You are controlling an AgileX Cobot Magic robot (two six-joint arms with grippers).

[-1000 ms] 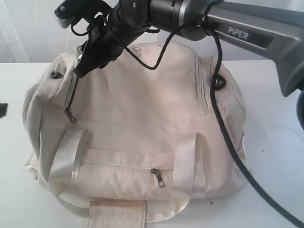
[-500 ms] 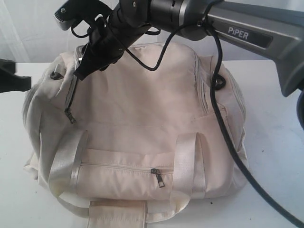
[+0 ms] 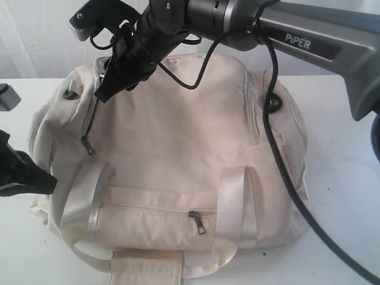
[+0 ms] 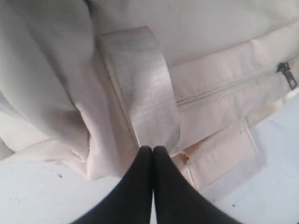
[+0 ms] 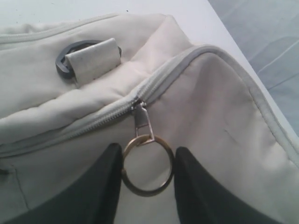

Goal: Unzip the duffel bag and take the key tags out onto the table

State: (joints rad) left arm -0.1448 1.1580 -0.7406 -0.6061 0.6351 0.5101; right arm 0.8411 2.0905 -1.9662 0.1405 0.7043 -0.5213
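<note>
Duffel bag: the cream duffel bag (image 3: 178,148) is lying across the middle of the frame on the white table (image 3: 338,196), with its main zipper and front pocket both zipped
Right gripper: reaching across to the bag's upper-left corner, the right gripper (image 5: 148,150) is bracketing the metal pull ring (image 5: 148,192) of the main zipper, its fingers spread to the ring's width and appearing to pinch the rim from both sides
Left gripper: the left gripper (image 4: 153,151) is hovering at the bag's lower-left end, fingers pressed together on nothing, tips at the foot of the shiny webbing handle (image 4: 145,88)
Key tags: none showing, presumably lying inside the closed bag
Risk: the thin ring may be slipping off the pads under pull; with nothing pinning it, the soft bag may be dragging along instead of unzipping; the black cable (image 3: 265,71) draping the bag's right end could be snagging
</note>
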